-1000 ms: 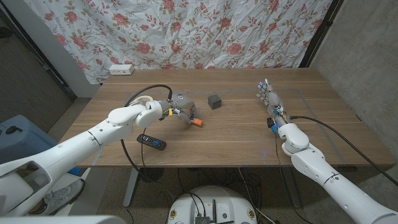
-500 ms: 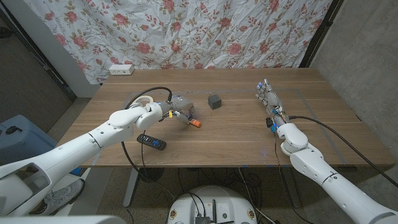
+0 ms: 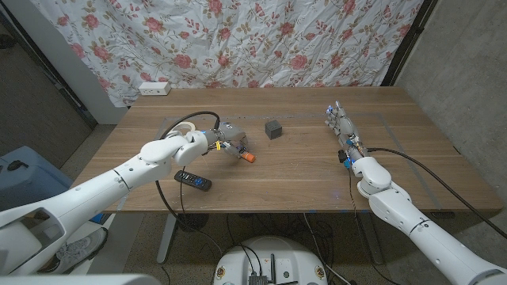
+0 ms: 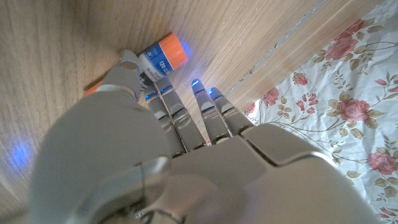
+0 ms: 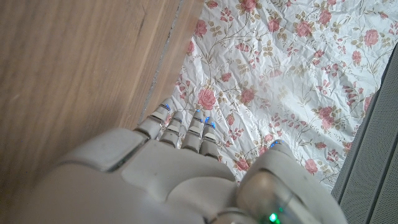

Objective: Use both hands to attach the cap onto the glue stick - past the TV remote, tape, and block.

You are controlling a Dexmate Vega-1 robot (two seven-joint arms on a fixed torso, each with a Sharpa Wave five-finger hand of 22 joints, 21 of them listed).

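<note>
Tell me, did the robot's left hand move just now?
Yes, a little. The left hand slid back toward the tape, and the glue stick now lies slightly closer to the table's near edge.

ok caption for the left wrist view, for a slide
Left hand reaching down over the glue stick lying on the wooden table.

Matt wood table (image 3: 301, 166); crumpled floral cloth (image 3: 261, 39), probably cotton.

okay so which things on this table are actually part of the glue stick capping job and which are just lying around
Part of the job: glue stick, left robot hand at it, right robot hand.

Lying about: TV remote, tape roll, dark block, power strip.
</note>
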